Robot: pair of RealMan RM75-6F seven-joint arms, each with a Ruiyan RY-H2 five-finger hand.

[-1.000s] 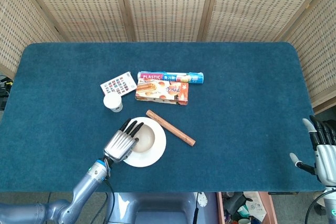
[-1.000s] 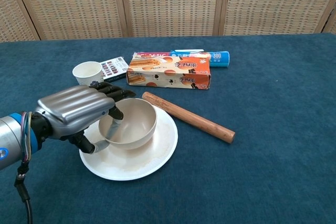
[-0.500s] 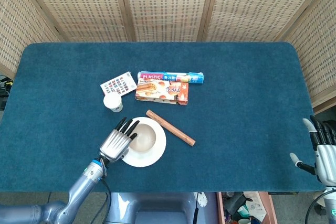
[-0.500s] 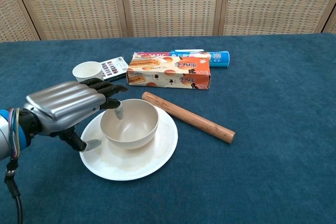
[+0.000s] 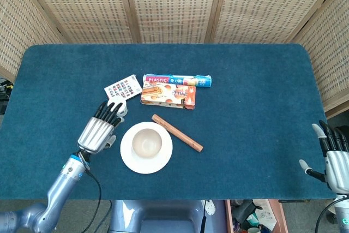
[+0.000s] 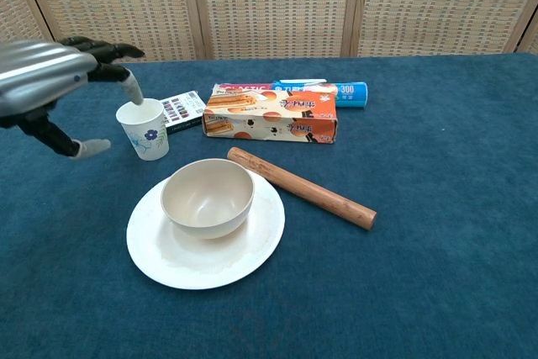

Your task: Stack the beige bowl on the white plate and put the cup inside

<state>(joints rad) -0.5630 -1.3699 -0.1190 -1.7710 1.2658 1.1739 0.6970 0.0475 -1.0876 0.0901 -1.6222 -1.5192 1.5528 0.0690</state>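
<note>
One worktop (image 5: 245,96) covered in dark blue cloth carries everything, with woven screens (image 5: 174,4) standing behind it. Two robot hands are in view. The left robot hand (image 5: 98,132) hangs over the near-left part of the worktop with its fingers spread and nothing in them; in the chest view the left robot hand (image 6: 46,81) has its fingertips (image 6: 130,86) right at the rim of the cup, though whether they actually touch it is hard to tell from either view. The right robot hand (image 5: 334,156) sits off the worktop's near-right edge, fingers apart and empty. One white plate (image 6: 244,254) lies flat near the front, and one beige bowl (image 6: 208,198) stands upright on it, a little toward the back of the plate. One rolling pin of brown wood (image 6: 301,187) lies slantwise just beside the plate on the right. Behind it lies one orange biscuit box (image 6: 271,118), and behind that, close against it, one roll of plastic wrap in a blue and white box (image 6: 294,87). One small card of coloured squares (image 6: 181,109) lies left of the biscuit box. One white paper cup (image 6: 144,129) with a blue flower print stands upright just behind the plate's left side, beside the card.
</note>
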